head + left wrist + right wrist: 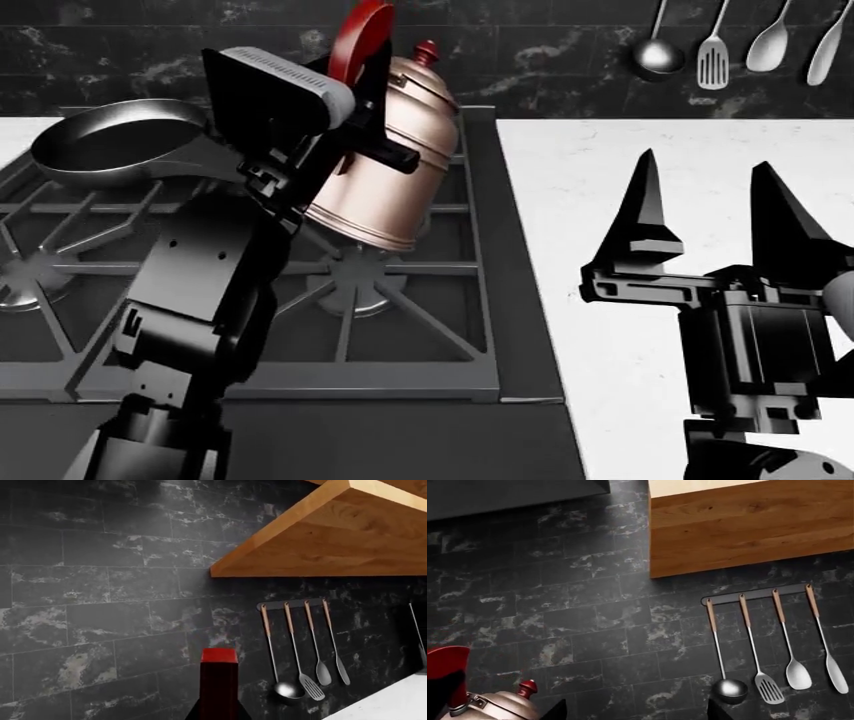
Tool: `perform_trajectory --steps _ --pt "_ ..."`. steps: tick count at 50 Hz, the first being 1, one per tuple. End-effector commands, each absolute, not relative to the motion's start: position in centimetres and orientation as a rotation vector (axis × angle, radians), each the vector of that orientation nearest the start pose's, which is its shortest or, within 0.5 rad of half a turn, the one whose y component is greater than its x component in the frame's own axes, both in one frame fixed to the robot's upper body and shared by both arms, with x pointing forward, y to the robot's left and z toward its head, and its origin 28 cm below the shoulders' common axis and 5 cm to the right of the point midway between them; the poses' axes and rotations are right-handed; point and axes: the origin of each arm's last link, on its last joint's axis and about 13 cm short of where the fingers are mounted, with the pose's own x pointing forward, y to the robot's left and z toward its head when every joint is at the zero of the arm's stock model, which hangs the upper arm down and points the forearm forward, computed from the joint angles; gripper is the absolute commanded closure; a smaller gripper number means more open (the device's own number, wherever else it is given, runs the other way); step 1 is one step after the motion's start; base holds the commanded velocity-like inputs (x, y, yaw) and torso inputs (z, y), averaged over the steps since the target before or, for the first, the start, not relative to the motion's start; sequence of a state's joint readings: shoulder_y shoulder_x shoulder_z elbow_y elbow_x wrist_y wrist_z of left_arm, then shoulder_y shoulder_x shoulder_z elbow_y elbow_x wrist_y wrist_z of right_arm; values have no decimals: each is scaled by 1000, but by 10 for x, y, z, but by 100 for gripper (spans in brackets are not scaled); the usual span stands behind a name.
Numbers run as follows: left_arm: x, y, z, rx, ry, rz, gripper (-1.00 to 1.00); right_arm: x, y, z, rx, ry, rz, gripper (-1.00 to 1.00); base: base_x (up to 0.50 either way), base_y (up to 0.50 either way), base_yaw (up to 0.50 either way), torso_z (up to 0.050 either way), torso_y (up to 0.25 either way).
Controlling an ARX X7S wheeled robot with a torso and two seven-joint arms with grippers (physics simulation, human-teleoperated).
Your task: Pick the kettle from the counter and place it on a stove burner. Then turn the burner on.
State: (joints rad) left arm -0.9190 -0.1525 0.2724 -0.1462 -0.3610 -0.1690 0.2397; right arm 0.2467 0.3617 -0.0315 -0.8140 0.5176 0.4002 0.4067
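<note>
Kettle (pixel 378 165) tilted over star-spoke stove burner (pixel 355 272), base close to or just touching grate; contact hard to judge from head view. Held high by red handle (pixel 360 40) so body hangs beneath. Left gripper (pixel 350 112) at handle, prob. clamped on it, but fingers hidden behind arm, so can't tell for sure. Leaning because gripped off-centre, likely. Right gripper (pixel 703 205) spread wide, empty, parked over counter (pixel 587 200), clear of stove, prob. kept free for the knob. Frying pan (pixel 120 135) on rear-left grate, well apart from kettle.
</note>
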Motion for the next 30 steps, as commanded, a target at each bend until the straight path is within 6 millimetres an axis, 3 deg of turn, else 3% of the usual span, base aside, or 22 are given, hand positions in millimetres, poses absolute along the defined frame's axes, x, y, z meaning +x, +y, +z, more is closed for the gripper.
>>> perform_trajectory --steps 1,30 --pt "355 189 233 -5 -548 -525 100 200 -114 200 146 -551 7 -100 0 0 0 0 0" --pt "331 201 181 -71 -477 -485 100 198 -114 200 148 -556 10 -100 0 0 0 0 0"
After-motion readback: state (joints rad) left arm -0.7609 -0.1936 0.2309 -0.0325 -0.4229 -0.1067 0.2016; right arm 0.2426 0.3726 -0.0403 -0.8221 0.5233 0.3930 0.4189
